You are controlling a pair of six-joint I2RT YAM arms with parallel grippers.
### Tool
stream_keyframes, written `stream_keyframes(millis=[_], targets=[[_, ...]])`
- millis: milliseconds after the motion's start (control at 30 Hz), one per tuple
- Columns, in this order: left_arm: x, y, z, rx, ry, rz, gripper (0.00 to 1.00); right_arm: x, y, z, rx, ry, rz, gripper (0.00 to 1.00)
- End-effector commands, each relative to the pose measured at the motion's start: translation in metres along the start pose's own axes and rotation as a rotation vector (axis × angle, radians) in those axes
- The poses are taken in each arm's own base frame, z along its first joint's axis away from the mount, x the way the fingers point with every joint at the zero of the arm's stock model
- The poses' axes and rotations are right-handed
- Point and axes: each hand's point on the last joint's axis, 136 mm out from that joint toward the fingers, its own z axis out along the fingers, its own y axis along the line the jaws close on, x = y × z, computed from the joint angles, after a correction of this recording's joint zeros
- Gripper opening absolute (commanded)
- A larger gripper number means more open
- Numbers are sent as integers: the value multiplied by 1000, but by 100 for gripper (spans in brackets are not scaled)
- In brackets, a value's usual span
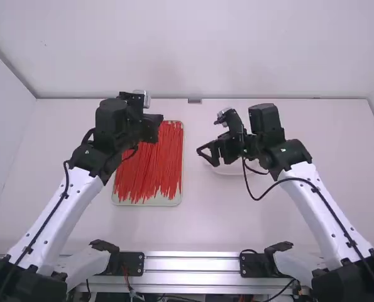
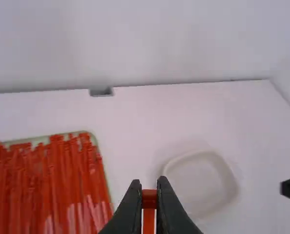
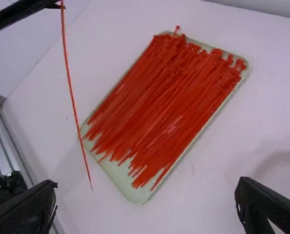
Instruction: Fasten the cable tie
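Note:
My left gripper (image 2: pixel 148 184) is shut on a single red cable tie (image 2: pixel 148 214), pinched near one end. It hovers over the far right part of the tray (image 1: pixel 117 197) in the high view. From the right wrist view, the tie (image 3: pixel 71 97) hangs straight down from the left gripper (image 3: pixel 25 9), its free tip just above the table beside the tray. My right gripper (image 1: pixel 209 146) stands wide open with nothing in it, right of the tray and above a white dish (image 1: pixel 227 168). Its two fingers (image 3: pixel 23 209) frame the tray of ties.
A pale green tray (image 3: pixel 135 197) holds a thick pile of red cable ties (image 3: pixel 169 102). A shallow white dish (image 2: pixel 198 181) lies on the table right of it. White walls close the table at the back and sides.

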Motion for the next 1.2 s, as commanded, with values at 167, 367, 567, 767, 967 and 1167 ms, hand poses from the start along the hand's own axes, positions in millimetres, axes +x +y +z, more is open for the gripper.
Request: stream_keyframes(millis=[167, 367, 567, 767, 967, 1167], targets=[[-2, -37, -8, 211, -16, 43, 2, -20, 12, -1, -27, -58, 0, 98], [-7, -54, -10, 314, -48, 71, 2, -34, 19, -1, -56, -111, -20, 98], [-17, -59, -11, 343, -99, 37, 2, -44, 29, -3, -114, -150, -54, 98], [-28, -62, -10, 375, -163, 0, 2, -55, 30, -6, -120, -192, -13, 98], [-38, -64, -11, 394, -187, -82, 2, -64, 33, -8, -132, -226, -15, 98], [-49, -67, -15, 414, -220, -137, 2, -66, 48, -3, -159, -230, -51, 98]])
